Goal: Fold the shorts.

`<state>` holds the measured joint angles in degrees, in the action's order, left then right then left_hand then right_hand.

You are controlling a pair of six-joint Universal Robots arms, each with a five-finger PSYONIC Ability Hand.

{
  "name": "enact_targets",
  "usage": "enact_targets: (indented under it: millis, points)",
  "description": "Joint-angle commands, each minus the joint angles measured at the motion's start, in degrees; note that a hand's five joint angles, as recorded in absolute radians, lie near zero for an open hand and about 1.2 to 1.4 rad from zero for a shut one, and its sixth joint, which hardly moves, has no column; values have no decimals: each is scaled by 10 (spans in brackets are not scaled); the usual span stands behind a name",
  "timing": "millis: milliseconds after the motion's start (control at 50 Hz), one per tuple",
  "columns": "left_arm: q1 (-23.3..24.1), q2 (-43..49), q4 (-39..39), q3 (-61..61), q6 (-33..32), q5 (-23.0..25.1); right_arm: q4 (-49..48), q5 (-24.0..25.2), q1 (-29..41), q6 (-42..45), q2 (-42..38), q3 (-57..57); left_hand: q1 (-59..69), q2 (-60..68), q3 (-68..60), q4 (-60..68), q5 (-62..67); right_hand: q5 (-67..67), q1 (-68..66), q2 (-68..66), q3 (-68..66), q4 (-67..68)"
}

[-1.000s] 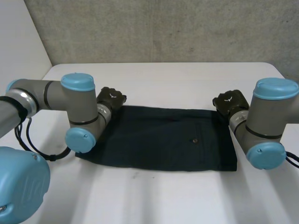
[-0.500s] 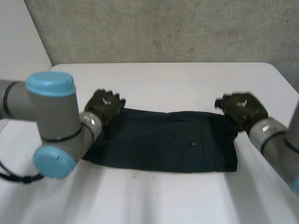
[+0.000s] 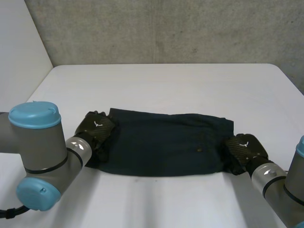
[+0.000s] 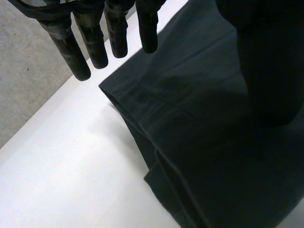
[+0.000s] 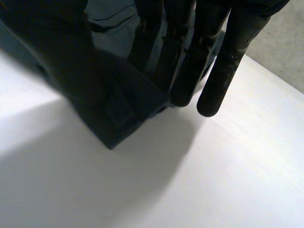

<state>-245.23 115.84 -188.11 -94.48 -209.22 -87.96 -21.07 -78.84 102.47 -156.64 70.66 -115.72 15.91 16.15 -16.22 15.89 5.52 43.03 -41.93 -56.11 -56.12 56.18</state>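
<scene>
Closest in, at the near right corner of the shorts (image 3: 161, 142): right robot hand (image 3: 244, 151), fingers (image 5: 235, 57) straight, laid over the corner's hem, the outermost past the edge above bare tabletop (image 3: 166, 85). No curl or pinch to be seen; open, holding nothing.

A little farther back, over the left short edge: left robot hand (image 3: 95, 129), fingers (image 4: 116, 33) straight and spread, poised just above the cloth, fingertips just short of a corner, thumb over the fabric beside them. Open as well, nothing gripped.

Between the two, flat on the tabletop: dark shorts, long axis running side to side from one hand to the other, small button (image 3: 198, 150) toward the right end. Each end nearest its own arm, so one hand per end. Far long edge straight ahead of both hands, away from the robot; beyond it bare tabletop, then a grey wall.

Judged from this: already folded once lengthwise. Likely next: close on the cloth at one end, lift, and carry it along the long axis to the other end. Worth watching the right corner, thick at the hem and apt to slip from a shallow pinch.
</scene>
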Motion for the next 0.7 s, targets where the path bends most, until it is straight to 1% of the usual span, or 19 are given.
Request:
enact_targets:
  millis: [20, 80, 140, 220, 240, 260, 300, 320, 340, 380, 400, 460, 480, 520, 540, 560, 620, 640, 700]
  points:
    - [3, -24, 5, -8, 14, 0, -10, -11, -20, 28, 2, 7, 0, -2, 3, 0, 4, 270, -381, -239, -239, 238]
    - [3, -48, 5, -13, 21, 0, -5, -12, -28, 31, 4, 9, -3, -5, 6, -3, 1, 270, -381, -239, -239, 238]
    - [3, -80, 6, -18, 27, 1, 8, -12, -46, 52, 5, 11, -6, -9, 10, -6, -3, 270, -381, -239, -239, 238]
    - [-2, -117, 6, -27, 32, 2, 55, -11, -83, 124, 34, 21, -10, -12, 13, -10, -6, 270, -381, -239, -239, 238]
    - [-2, -124, 6, -30, 33, 2, 80, -11, -98, 165, 47, 28, -10, -12, 13, -10, -6, 270, -381, -239, -239, 238]
    - [-3, -136, 6, -35, 36, 3, 92, -12, -104, 186, 53, 32, -10, -12, 13, -10, -6, 270, -381, -239, -239, 238]
    - [-4, -146, 6, -40, 36, 3, 111, -12, -111, 229, 59, 47, -12, -14, 15, -11, -8, 270, -381, -239, -239, 238]
    - [-5, -150, 6, -43, 37, 4, 124, -13, -105, 264, 65, 63, -13, -16, 16, -13, -9, 270, -381, -239, -239, 238]
    - [-9, -156, 6, -47, 38, 4, 132, -14, -98, 279, 68, 72, -15, -17, 18, -15, -11, 270, -381, -239, -239, 238]
    - [-10, -161, 6, -50, 38, 4, 139, -14, -66, 299, 76, 93, -17, -19, 20, -16, -13, 270, -381, -239, -239, 238]
    - [-11, -163, 6, -51, 39, 4, 140, -15, -15, 308, 83, 115, -17, -19, 20, -16, -13, 270, -381, -239, -239, 238]
    - [-10, -164, 6, -53, 40, 3, 143, -12, 58, 311, 81, 153, -17, -19, 20, -16, -13, 270, -381, -239, -239, 238]
    - [-10, -164, 6, -53, 40, 2, 142, -11, 101, 313, 77, 175, -17, -19, 20, -16, -13, 270, -381, -239, -239, 238]
    - [-7, -164, 4, -52, 41, 2, 140, -11, 141, 317, 67, 195, -17, -19, 20, -16, -13, 270, -381, -239, -239, 238]
    - [-7, -164, 3, -51, 41, 2, 137, -9, 161, 317, 57, 205, -17, -19, 20, -16, -13, 270, -381, -239, -239, 238]
    - [-5, -164, 3, -50, 43, 2, 135, -4, 202, 323, 37, 225, -18, -21, 21, -18, -14, 270, -381, -239, -239, 238]
    - [-3, -164, 2, -47, 53, 1, 140, 0, 272, 336, 0, 254, -18, -21, 21, -18, -14, 270, -381, -239, -239, 238]
    - [-3, -165, 3, -45, 57, 1, 138, 2, 313, 345, -25, 265, -18, -21, 21, -18, -14, 270, -381, -239, -239, 238]
    - [-4, -167, 2, -40, 76, 1, 137, 13, 359, 352, -57, 272, -18, -21, 21, -18, -14, 270, -381, -239, -239, 238]
